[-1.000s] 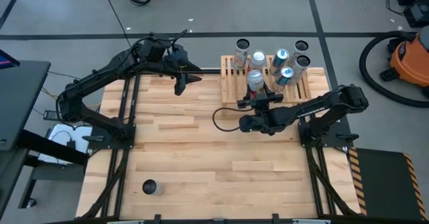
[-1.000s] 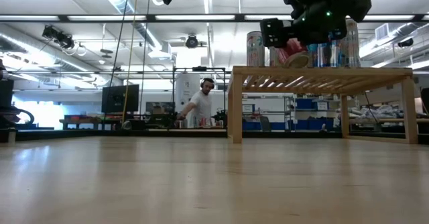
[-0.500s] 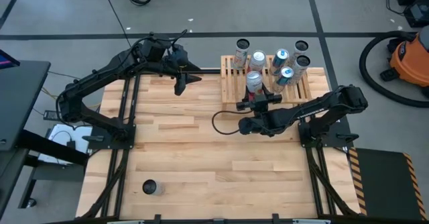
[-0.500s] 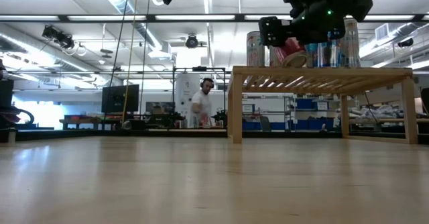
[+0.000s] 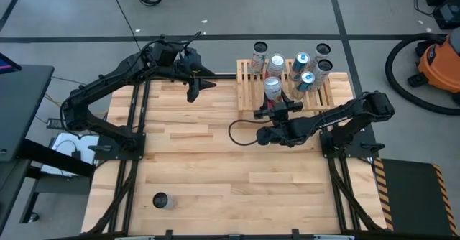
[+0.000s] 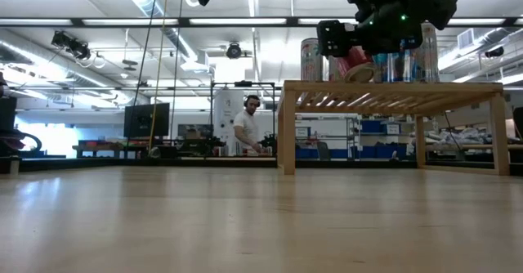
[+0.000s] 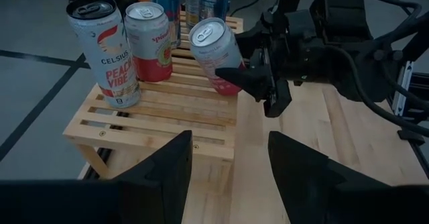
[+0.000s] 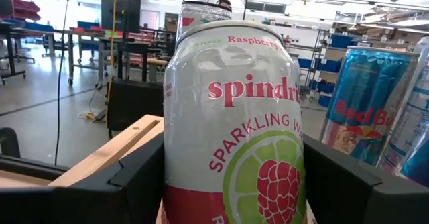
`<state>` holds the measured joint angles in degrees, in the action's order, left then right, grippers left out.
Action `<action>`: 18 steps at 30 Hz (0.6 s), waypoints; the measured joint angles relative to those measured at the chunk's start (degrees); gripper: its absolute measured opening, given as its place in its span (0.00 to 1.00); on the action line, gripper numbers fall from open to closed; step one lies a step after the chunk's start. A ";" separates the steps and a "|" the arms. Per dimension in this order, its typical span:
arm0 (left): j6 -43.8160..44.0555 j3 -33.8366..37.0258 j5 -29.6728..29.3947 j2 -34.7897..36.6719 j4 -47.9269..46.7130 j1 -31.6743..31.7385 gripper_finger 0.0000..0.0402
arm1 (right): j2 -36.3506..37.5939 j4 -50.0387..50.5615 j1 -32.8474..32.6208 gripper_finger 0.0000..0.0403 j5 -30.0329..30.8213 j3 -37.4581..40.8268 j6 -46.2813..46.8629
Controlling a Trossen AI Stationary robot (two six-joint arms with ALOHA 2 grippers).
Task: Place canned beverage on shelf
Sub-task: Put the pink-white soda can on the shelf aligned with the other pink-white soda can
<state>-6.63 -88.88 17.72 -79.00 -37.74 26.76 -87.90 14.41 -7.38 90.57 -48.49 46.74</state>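
Observation:
The shelf (image 5: 250, 89) is a low, light-wood slatted rack at the table's far right. Several cans stand upright on it, among them a Celsius can (image 7: 102, 49), a Spindrift can (image 7: 149, 41) and a Red Bull can (image 8: 365, 103). My right gripper (image 5: 275, 102) is at the shelf's near edge, shut on a pink-and-white Spindrift raspberry-lime can (image 5: 272, 88), which is tilted over the slats. My left gripper (image 5: 194, 89) hangs half open in the air, left of the shelf and high above the table. My right gripper pinches the can's side wall (image 8: 181, 150) between its two fingers (image 8: 137, 177), one on each side, about mid-height. The fingers come level from the table's near side. The can (image 7: 213, 49) is tilted, its top leaning toward the table's left. Whether its lower rim touches the slats, I cannot tell.
A small dark can (image 5: 161, 200) stands alone near the table's near-left corner. The bare wooden tabletop (image 5: 208, 168) stretches left of and nearer than the shelf. In the low view, a person (image 6: 248, 126) stands at benches far behind the table.

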 joint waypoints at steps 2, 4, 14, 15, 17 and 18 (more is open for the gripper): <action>0.07 0.00 0.00 0.00 0.06 0.00 0.49 | 0.00 0.08 0.01 0.73 -0.31 0.00 -0.02; 0.11 0.00 0.00 0.00 0.14 0.00 0.49 | 0.02 0.11 0.01 0.73 -0.75 0.00 -0.11; 0.43 0.00 0.00 0.00 0.18 0.00 0.49 | 0.09 0.29 -1.00 0.73 -1.64 0.00 0.00; 0.43 0.00 0.00 0.00 0.18 -0.01 0.49 | 0.09 0.11 -1.08 0.73 -1.67 -0.02 0.06; 0.44 0.00 0.00 0.00 0.18 0.00 0.49 | 0.09 0.06 -1.09 0.73 -1.62 -0.02 0.11; 0.46 0.00 0.00 0.00 0.20 0.00 0.49 | 0.09 -0.14 -1.09 0.74 -1.58 -0.02 -0.09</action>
<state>-6.17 -88.88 17.72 -79.00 -37.54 26.76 -87.81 14.27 -8.47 88.99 -48.51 46.66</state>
